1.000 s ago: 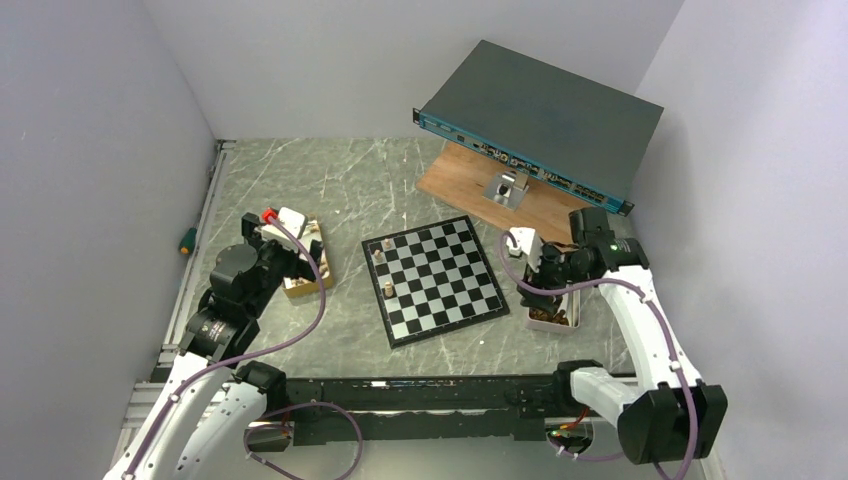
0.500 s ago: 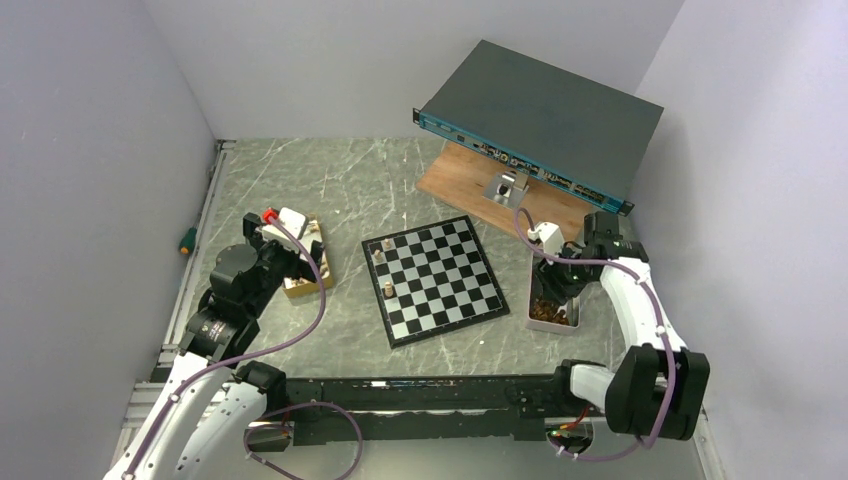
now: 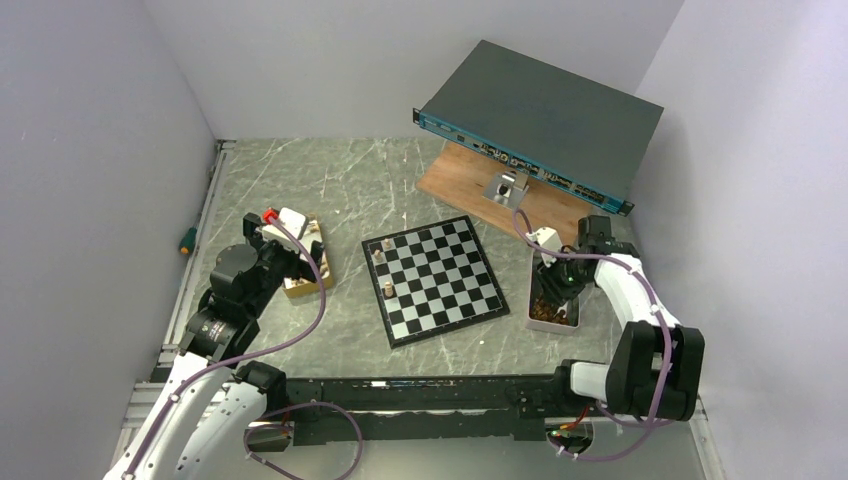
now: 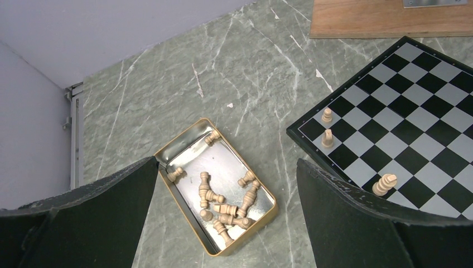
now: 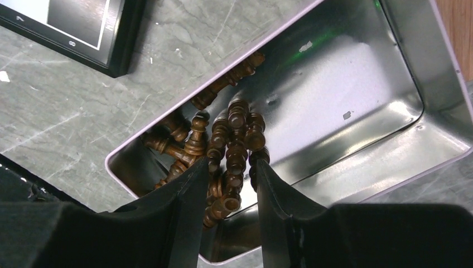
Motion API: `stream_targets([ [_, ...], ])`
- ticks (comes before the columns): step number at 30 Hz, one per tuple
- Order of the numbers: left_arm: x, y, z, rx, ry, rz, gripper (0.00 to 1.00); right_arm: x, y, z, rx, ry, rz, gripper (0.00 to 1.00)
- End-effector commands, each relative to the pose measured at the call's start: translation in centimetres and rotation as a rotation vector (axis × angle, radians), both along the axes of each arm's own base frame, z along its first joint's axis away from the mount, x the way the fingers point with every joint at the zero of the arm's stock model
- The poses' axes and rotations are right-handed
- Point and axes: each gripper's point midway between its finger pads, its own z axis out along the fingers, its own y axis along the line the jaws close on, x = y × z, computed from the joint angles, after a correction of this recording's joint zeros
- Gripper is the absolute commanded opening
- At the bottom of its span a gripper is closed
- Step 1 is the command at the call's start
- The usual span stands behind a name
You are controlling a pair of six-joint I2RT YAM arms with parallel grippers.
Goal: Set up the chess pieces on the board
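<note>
In the top view, the board (image 3: 435,280) lies flat in the middle of the table (image 3: 300,180). Only a few light pieces (image 3: 377,256) are stood along its left side, so most of the set-up is judged undone. The left hand (image 3: 300,262) is held over a gold tin (image 3: 308,288) left of the board. The right hand (image 3: 550,290) is lowered into a silver tin (image 3: 553,327) on the board's right.

In the left wrist view, three light pieces are seen upright near the board's edge. They could be knocked over if a later placement were brought in low across them. The left hand's fingers (image 4: 111,212) are spread fully, with nothing between them and nothing touched. Below them the gold tin holds a heap of light pieces lying on their sides.

In the right wrist view, the dark pieces (image 5: 237,128) are piled crosswise in one corner of the silver tin, and the chief risk is judged to lie here. Two pieces may be lifted together. A piece caught lying down may swivel or slip out, and could not then be stood on its square. The tin may also be dragged if a fingertip catches its wall. The right hand's fingers (image 5: 178,223) are set narrowly apart astride the pile, with more than one piece between them. Whether any piece is actually pinched cannot be told.
</note>
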Motion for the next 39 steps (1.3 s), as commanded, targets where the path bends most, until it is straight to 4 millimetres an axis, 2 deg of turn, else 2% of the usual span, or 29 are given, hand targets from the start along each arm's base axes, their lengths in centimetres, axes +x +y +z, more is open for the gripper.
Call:
stream_targets([
  [1,0.1,-0.3,1.6,-0.027,-0.038,-0.012,1.0,0.5,-0.7,-0.5,-0.032,-0.007,-0.033,0.38],
  [10,0.1,-0.3,1.5,-0.025,-0.037,-0.013,1.0,0.0,-0.6,-1.4,-0.025,0.023,-0.024,0.26],
  [14,0.1,-0.3,1.5,-0.024,-0.034,-0.012,1.0,0.1,-0.7,-1.3,-0.031,0.02,-0.024,0.13],
  [17,0.1,-0.3,1.5,-0.024,-0.035,-0.011,1.0,0.3,-0.9,-0.3,-0.042,-0.004,-0.02,0.01],
  [23,0.1,-0.3,1.5,-0.025,-0.035,-0.014,1.0,1.1,-2.0,3.0,-0.116,-0.114,-0.011,0.0],
  [27,0.1,-0.3,1.5,-0.026,-0.034,-0.014,1.0,1.4,-2.0,3.5,-0.116,-0.116,-0.007,0.0],
  [30,0.1,-0.3,1.4,-0.025,-0.032,-0.012,1.0,1.7,-1.0,4.7,-0.059,-0.127,0.016,0.0],
  [34,0.2,-0.3,1.3,-0.022,-0.029,-0.011,1.0,2.8,1.5,8.2,0.045,-0.189,0.085,0.0],
  [39,0.3,-0.3,1.2,-0.018,-0.02,-0.009,1.0,4.0,6.1,11.7,0.101,-0.26,0.247,0.0],
])
